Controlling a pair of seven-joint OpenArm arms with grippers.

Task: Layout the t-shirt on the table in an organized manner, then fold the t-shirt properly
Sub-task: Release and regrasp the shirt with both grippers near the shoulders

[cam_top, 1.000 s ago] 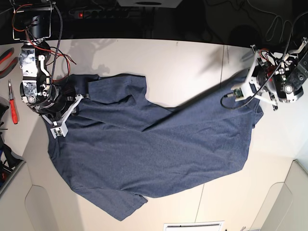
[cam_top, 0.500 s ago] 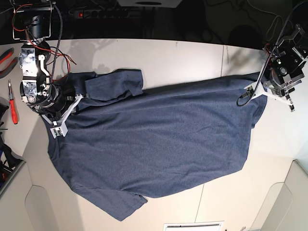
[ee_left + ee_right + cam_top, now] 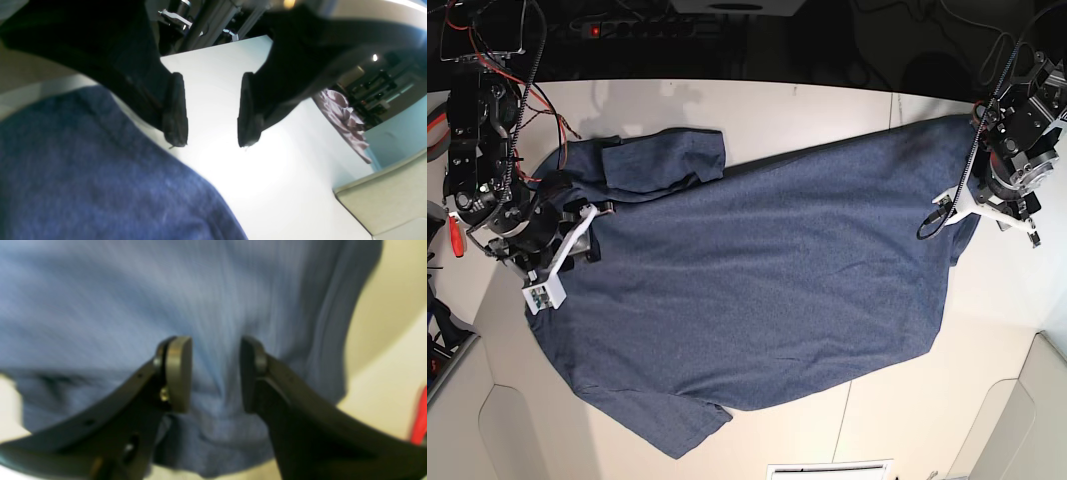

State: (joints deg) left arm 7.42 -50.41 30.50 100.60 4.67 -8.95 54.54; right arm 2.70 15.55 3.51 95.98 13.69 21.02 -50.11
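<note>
Your right gripper point(image 3: 213, 373) now stands open just over the t-shirt point(image 3: 767, 280), holding nothing, having let its edge go. Across the worktop point(image 3: 827, 110) your left gripper point(image 3: 211, 110) has also opened, empty, beside the hem. The far edge has dropped flat, so I judge layout nearly done; one sleeve remains folded over.

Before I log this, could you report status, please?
Both grippers open, empty: left gripper, right gripper. t-shirt spread on table, one sleeve still folded over. Nothing obstructing.

Bright table glare; blurred wrist views
</note>
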